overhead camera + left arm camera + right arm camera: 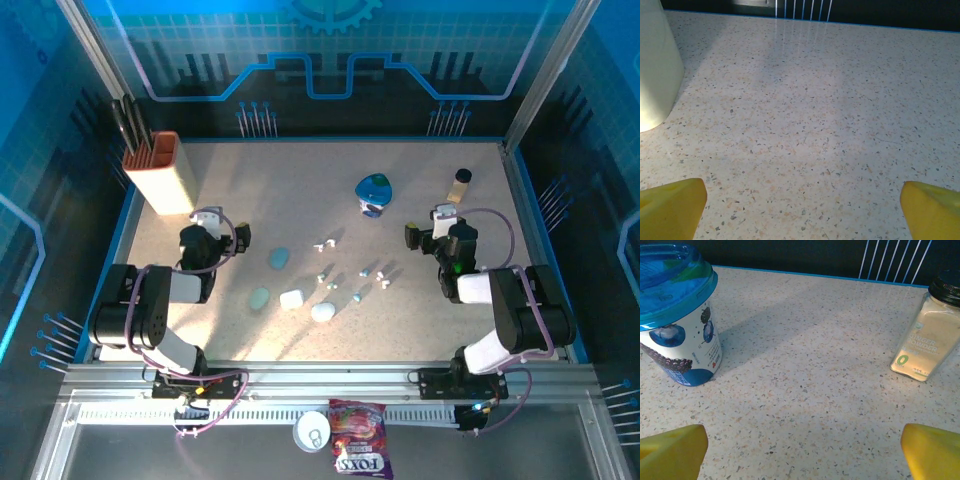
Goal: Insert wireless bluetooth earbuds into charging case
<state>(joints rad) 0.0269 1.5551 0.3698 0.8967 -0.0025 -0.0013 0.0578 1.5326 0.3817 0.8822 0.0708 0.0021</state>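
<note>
Several tiny stemmed earbuds lie scattered mid-table: a white pair and pale teal ones. Four pebble-shaped charging cases rest to their left, all closed: two teal and two white. My left gripper sits left of the cases, open and empty. In the left wrist view its yellow fingertips spread wide over bare table. My right gripper is right of the earbuds, also open with nothing between its fingers.
A knife block stands at the back left, close to my left gripper. A blue-lidded yogurt cup and a spice jar stand ahead of my right gripper. A candy bag lies on the front rail.
</note>
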